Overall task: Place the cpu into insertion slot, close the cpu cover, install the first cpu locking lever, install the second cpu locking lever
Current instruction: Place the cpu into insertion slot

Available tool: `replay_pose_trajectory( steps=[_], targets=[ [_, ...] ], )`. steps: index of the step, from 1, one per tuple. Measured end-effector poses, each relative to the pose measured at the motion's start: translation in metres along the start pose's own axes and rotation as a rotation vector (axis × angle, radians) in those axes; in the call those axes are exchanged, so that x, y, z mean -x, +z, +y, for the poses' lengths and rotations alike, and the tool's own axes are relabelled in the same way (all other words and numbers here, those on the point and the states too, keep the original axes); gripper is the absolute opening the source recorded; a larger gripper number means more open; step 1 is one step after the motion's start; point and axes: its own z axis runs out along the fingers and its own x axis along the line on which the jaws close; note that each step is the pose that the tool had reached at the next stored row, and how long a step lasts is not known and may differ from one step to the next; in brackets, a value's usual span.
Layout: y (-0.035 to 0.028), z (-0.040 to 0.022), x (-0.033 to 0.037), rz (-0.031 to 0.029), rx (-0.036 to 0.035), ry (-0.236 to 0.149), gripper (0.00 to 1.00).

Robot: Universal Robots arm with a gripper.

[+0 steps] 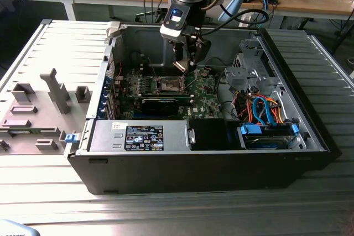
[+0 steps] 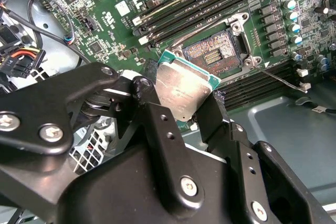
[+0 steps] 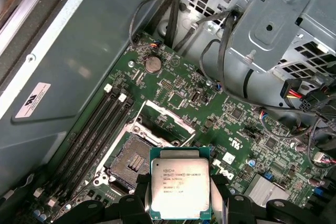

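Gripper pinches the cpu by two edges; in the exterior view I see the insertion slot at its seven o'clock, apparently not touching.

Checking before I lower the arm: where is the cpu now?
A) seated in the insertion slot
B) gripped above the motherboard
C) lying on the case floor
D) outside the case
B: the gripper clamps the cpu by its edges, while the insertion slot beside it shows bare contacts.
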Motion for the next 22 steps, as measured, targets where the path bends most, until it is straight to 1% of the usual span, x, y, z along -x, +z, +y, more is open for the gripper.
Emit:
replay_pose_trajectory(
  steps=[22],
  targets=[
    [0.0009, 0.0, -0.0001, -0.0003, -0.0007, 0.016, 0.55]
  ],
)
